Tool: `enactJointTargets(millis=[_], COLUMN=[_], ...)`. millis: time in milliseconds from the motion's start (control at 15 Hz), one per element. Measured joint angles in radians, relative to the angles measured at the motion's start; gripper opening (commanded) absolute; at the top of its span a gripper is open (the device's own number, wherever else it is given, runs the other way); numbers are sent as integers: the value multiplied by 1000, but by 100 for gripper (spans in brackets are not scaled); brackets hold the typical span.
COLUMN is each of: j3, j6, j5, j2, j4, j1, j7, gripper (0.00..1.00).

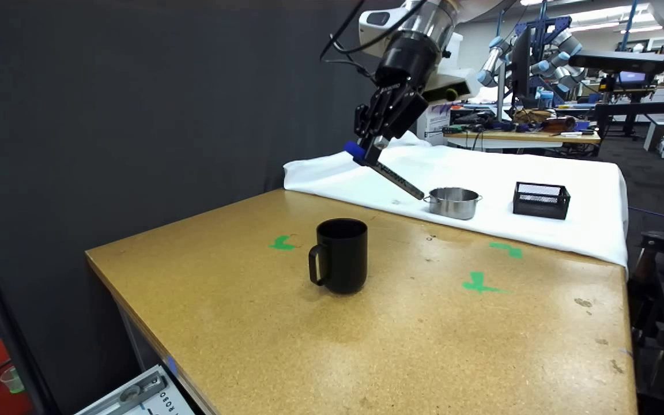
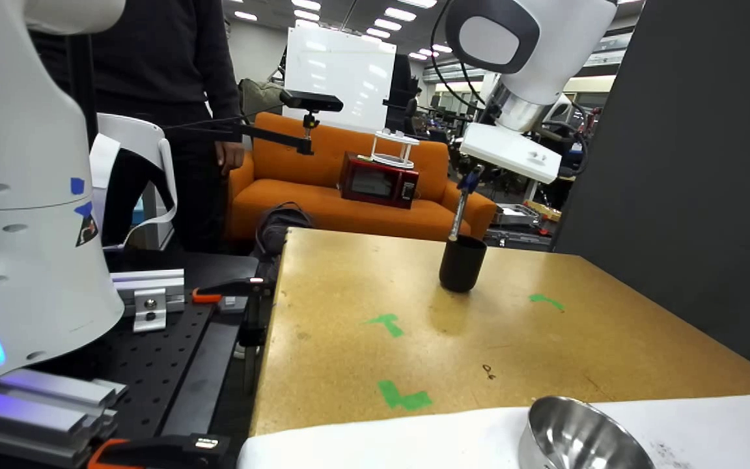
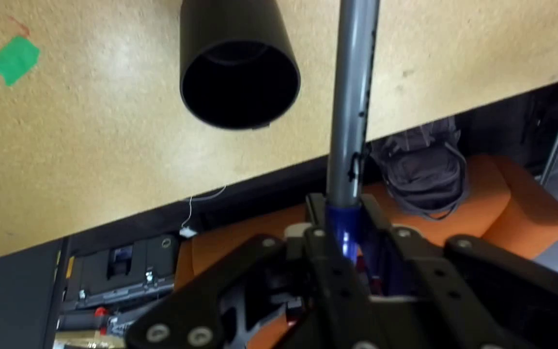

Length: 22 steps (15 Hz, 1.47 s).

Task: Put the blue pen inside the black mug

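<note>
One tilted blue-capped pen [image 3: 351, 106], pinched by the end effector [image 3: 344, 208], points right of the black mug [image 3: 240, 68] in the wrist view.

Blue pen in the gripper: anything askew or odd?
Yes, its slant: in an exterior view the gripper holds the blue pen well off vertical, pointing to one side of the upright black mug, not down toward its opening.
</note>
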Motion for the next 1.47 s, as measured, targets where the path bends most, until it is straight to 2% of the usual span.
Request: enactJointTargets(millis=[267, 533, 1000, 1467], j3=[-34, -78, -116, -147], j6=[1, -2, -13, -15], j5=[292, 477, 585, 641], j2=[-3, 1, 111, 156], j4=[14, 32, 96, 143], j1=[45, 109, 206, 231], j7=[-201, -359, -495, -575], gripper=[5, 5, 5, 5])
